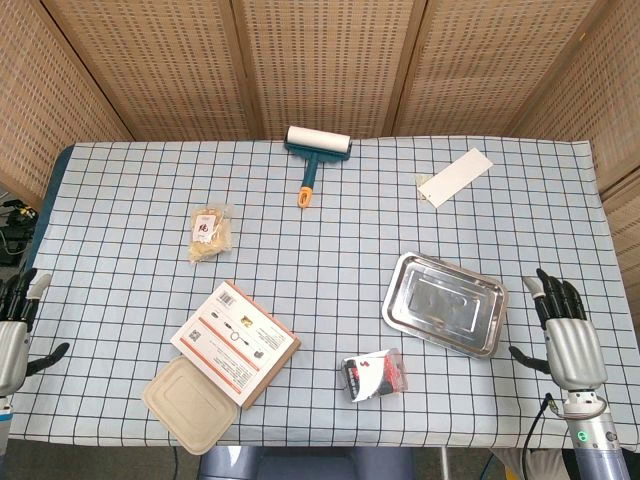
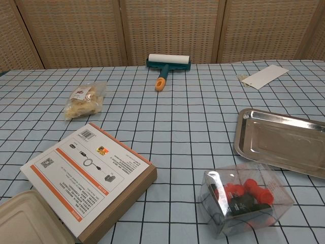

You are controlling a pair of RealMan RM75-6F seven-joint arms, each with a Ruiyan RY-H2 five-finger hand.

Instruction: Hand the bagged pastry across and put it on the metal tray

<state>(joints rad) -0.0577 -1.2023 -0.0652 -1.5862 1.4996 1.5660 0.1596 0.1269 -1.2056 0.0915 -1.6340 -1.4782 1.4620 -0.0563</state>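
nearest the chest camera sit a beige lidded container (image 2: pixel 28 221), a flat cardboard box (image 2: pixel 89 175) and a clear plastic case (image 2: pixel 244 200) with red and black parts inside. both hands hover above the table's near corners, holding nothing, fingers spread: the left hand (image 1: pixel 14 325) at the left edge, the right hand (image 1: pixel 567 335) just right of the metal tray (image 1: pixel 445 303). the bagged pastry (image 1: pixel 209 232) lies flat on the checked cloth on the left half, well apart from both hands, closer to the left one. its long axis runs roughly toward the far edge, label end farthest away. a lint roller (image 1: pixel 315 152) and a white card (image 1: pixel 455 177) lie farther back.
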